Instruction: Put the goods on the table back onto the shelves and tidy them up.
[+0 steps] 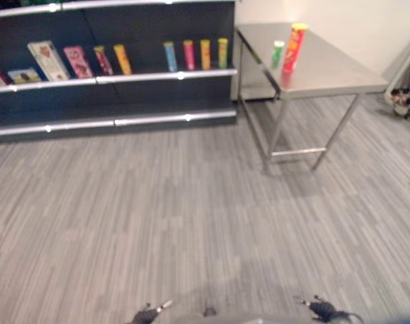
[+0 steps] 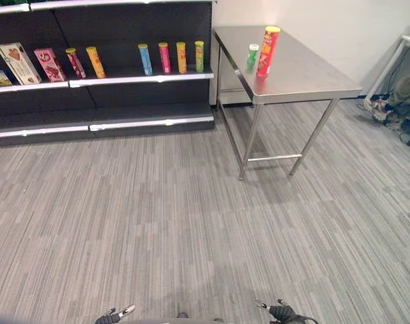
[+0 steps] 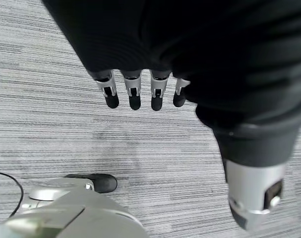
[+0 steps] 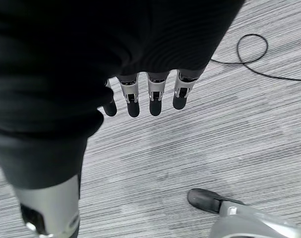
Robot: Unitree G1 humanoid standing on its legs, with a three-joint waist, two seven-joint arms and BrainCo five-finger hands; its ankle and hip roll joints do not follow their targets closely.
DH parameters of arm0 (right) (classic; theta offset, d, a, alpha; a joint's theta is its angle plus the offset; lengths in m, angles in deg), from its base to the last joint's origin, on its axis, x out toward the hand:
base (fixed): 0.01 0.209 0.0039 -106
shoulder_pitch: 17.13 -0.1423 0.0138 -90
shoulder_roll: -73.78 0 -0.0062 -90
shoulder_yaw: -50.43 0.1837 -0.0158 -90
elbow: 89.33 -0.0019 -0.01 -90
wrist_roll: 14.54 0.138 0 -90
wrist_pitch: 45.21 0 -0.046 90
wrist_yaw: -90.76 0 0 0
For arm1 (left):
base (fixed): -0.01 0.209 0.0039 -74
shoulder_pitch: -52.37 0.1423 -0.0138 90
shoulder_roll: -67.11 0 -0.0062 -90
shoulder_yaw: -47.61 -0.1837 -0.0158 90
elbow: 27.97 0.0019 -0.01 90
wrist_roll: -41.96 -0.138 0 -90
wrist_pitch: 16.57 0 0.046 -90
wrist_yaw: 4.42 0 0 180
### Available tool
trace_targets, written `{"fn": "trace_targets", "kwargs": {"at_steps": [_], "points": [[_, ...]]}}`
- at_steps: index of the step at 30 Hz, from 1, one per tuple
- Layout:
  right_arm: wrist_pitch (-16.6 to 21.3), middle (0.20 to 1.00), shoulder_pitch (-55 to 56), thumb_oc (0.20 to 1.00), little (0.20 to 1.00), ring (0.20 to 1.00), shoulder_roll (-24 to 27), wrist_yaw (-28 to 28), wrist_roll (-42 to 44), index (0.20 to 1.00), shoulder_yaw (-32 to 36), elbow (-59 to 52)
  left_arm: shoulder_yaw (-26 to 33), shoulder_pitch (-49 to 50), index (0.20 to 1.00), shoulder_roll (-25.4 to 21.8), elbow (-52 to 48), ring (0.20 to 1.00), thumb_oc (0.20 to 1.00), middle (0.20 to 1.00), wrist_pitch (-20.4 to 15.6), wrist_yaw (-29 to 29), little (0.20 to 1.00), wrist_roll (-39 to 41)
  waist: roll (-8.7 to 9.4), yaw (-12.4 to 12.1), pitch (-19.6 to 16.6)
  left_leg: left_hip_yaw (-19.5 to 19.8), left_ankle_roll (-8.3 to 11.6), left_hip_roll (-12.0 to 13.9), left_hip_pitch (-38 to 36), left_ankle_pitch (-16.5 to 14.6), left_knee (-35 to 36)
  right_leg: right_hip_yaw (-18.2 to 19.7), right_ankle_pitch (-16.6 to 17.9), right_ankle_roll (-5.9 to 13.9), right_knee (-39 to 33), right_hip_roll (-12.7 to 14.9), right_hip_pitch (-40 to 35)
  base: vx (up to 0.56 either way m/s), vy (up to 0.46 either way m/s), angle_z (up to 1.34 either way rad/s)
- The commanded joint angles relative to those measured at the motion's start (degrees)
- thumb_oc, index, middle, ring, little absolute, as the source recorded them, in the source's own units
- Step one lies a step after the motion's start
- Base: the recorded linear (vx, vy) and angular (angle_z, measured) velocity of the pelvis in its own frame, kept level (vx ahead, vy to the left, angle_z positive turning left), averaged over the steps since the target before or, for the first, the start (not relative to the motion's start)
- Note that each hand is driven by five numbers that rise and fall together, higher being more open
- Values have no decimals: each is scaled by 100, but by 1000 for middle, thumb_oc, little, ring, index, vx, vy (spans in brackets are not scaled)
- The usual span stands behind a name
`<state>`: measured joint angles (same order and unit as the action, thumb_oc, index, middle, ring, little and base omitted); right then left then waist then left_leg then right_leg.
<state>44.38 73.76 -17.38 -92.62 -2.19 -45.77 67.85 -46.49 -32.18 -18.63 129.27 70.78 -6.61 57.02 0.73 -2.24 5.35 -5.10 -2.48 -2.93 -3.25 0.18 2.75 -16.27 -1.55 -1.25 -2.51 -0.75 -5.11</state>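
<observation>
the shelves (image 2: 123,81) stand to the left of the steel table (image 2: 306,74), carrying four boxes (image 2: 15,62) at their far end and, nearer the table, two groups of tall cans (image 2: 171,57), some leaning. on the table, toward its shelf-side edge, a small green can (image 2: 252,54) stands just beside a tall red can (image 2: 267,50); both are upright. the left hand (image 3: 135,91) and right hand (image 4: 150,96) hang over bare floor, well short of the table, fingers straight and slack, empty. the step in hand looks like the approach: walk up square to the table's near long side (not the corner), then take the red can low on its body so it stays upright.
</observation>
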Motion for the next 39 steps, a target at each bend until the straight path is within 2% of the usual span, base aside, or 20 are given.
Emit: {"fn": "trace_targets", "kwargs": {"at_steps": [1, 14, 23, 25, 27, 28, 32, 34, 35, 37, 39], "points": [[111, 1000, -289, 1000, 1000, 1000, 177, -36, -53, 1000, -129, 132, -99, -381, 1000, -118, 60, 1000, 1000, 1000, -179, -22, 1000, 54, 107, -98, -52, -46, 526, 264, -161, -75, 225, 67, 144, 825, -213, 603, -153, 0, 0, 0], [73, 1000, -232, 1000, 1000, 1000, 170, -35, -164, 1000, -154, 209, -110, -354, 1000, -144, 146, 1000, 1000, 1000, -163, -9, 1000, -87, 102, -91, 0, -52, 490, 247, -116, -71, 225, 132, 180, 838, -172, 616, -55, 0, 0, 0], [51, 1000, -238, 1000, 1000, 1000, 188, -5, -280, 1000, -211, 178, -34, -368, 1000, -224, 218, 1000, 1000, 1000, -144, -14, 1000, -65, 147, -122, 158, -29, 373, 182, 87, -58, 158, 290, 230, 891, 22, 670, 257, -29, 47, -8], [48, 1000, -258, 1000, 1000, 1000, 195, -9, -294, 1000, -208, 159, -31, -401, 1000, -262, 211, 1000, 1000, 1000, -140, -18, 1000, -34, 166, -121, 239, -29, 306, 158, 186, -86, 78, 312, 184, 902, 321, 729, 439, -64, 127, -7], [44, 1000, -286, 1000, 1000, 1000, 213, -2, -335, 1000, -211, 133, -41, -452, 1000, -323, 155, 1000, 1000, 1000, -132, -19, 1000, -22, 166, -120, 403, -48, 169, 124, 252, -199, -74, 332, 121, 977, 1068, 876, 797, -45, 150, -8], [44, 1000, -287, 1000, 1000, 1000, 213, -2, -335, 1000, -210, 134, -40, -453, 1000, -323, 155, 1000, 1000, 1000, -132, -19, 1000, -22, 168, -123, 400, -52, 167, 121, 259, -202, -79, 338, 113, 979, 1086, 881, 812, -12, 116, -10], [23, 1000, -204, 1000, 1000, 1000, 244, 38, -363, 1000, -191, 151, -111, -464, 1000, -374, 128, 1000, 1000, 1000, -108, 20, 1000, -129, 178, -51, 605, 44, -48, 17, 115, -366, -238, 456, 346, 1026, 2368, 1120, 1245, 46, 158, -6], [29, 1000, -180, 1000, 1000, 1000, 245, 46, -356, 1000, -187, 159, -128, -466, 1000, -381, 122, 1000, 1000, 1000, -108, 27, 1000, -134, 159, -36, 618, 77, -81, 24, 117, -386, -270, 508, 422, 1008, 2606, 1129, 1338, 88, 104, 22], [34, 1000, -126, 1000, 1000, 1000, 235, 67, -356, 1000, -202, 152, -151, -492, 1000, -414, 127, 1000, 1000, 1000, -102, 38, 1000, -156, 116, 12, 648, 174, -95, 52, 39, -414, -267, 616, 493, 968, 3105, 1081, 1563, 146, 94, 17], [39, 1000, -87, 1000, 1000, 1000, 234, 77, -350, 1000, -189, 168, -170, -506, 1000, -422, 110, 1000, 1000, 1000, -104, 43, 1000, -172, 109, 35, 638, 222, -93, 43, -9, -442, -263, 665, 499, 952, 3201, 1078, 1650, 167, 51, 9], [42, 1000, -60, 1000, 1000, 1000, 247, 83, -313, 1000, -158, 192, -241, -544, 1000, -428, -14, 1000, 1000, 1000, -124, 40, 1000, -152, 121, 104, 630, 444, -39, 42, -136, -555, -243, 765, 500, 920, 2712, 1017, 1857, 283, -80, 38]]}}
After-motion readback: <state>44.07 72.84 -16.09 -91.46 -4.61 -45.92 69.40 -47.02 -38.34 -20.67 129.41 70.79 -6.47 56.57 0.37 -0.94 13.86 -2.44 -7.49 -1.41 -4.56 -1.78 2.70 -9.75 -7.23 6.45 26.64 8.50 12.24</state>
